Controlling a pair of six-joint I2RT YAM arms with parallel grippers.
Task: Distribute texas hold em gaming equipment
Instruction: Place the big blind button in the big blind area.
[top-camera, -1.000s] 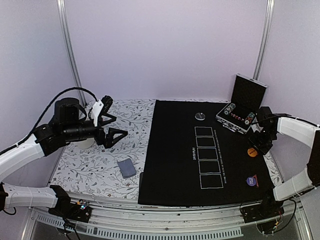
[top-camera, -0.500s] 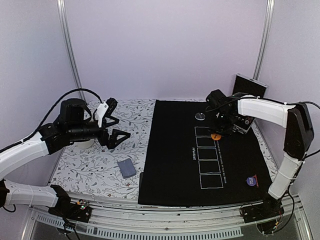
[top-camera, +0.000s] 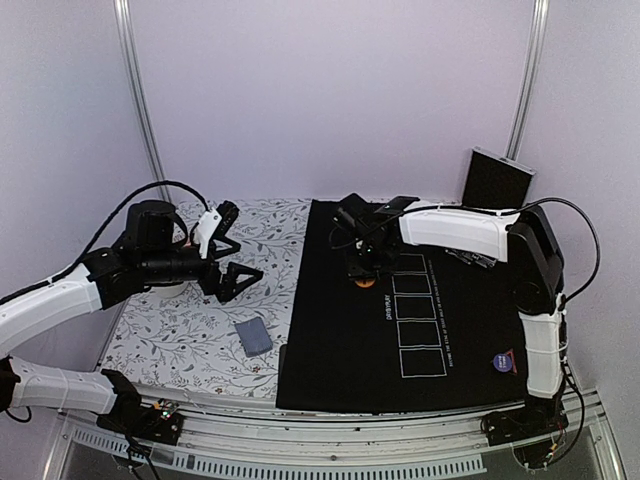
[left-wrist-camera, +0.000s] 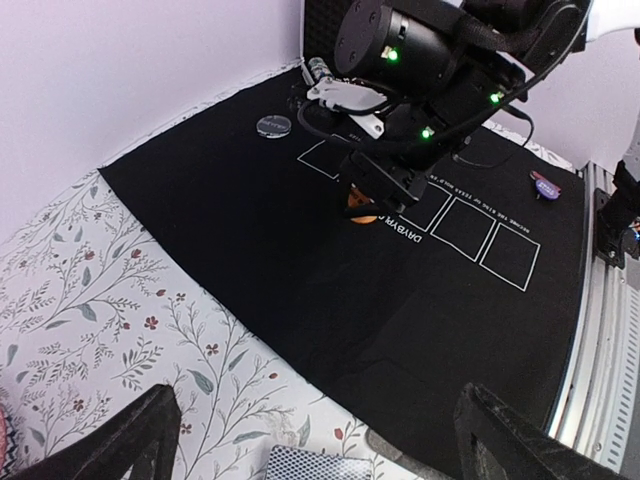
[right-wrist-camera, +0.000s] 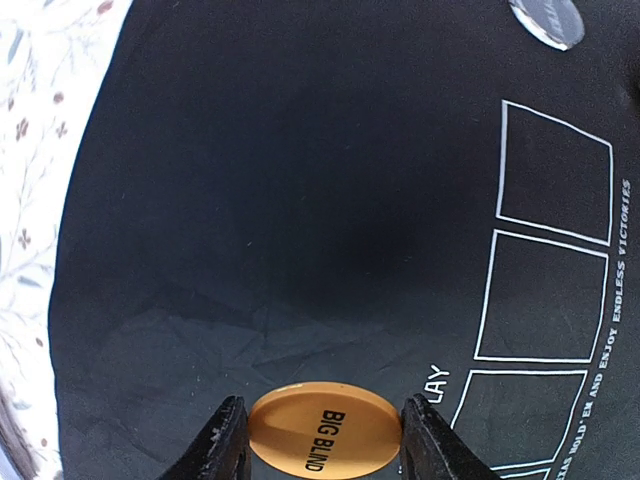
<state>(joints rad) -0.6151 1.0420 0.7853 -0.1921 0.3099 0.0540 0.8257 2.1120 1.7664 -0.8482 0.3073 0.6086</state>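
Note:
My right gripper (top-camera: 362, 270) is shut on the orange button disc (right-wrist-camera: 323, 428) marked BIG BLIND, gripping it by its edges. It holds the orange disc (top-camera: 364, 282) low over the black mat (top-camera: 340, 340), just left of the printed card boxes (top-camera: 412, 315). The silver disc (right-wrist-camera: 545, 18) lies further back on the mat. A purple disc (top-camera: 501, 364) with a small red marker rests near the mat's front right corner. The grey-blue card deck (top-camera: 254, 336) lies on the floral cloth. Above and behind the deck, my left gripper (top-camera: 243, 247) hovers wide open and empty; the deck (left-wrist-camera: 325, 465) shows below my left gripper (left-wrist-camera: 318, 400).
The silver-edged case (top-camera: 497, 180) stands open at the back right, partly behind my right arm. Floral cloth (top-camera: 180, 340) covers the table's left side. A pink object (left-wrist-camera: 3, 440) peeks in at the left wrist view's edge. Purple walls close the back and sides.
My right arm swept left across the mat, carrying the orange disc from the right edge to left of the card boxes. The left gripper drifted slightly right.

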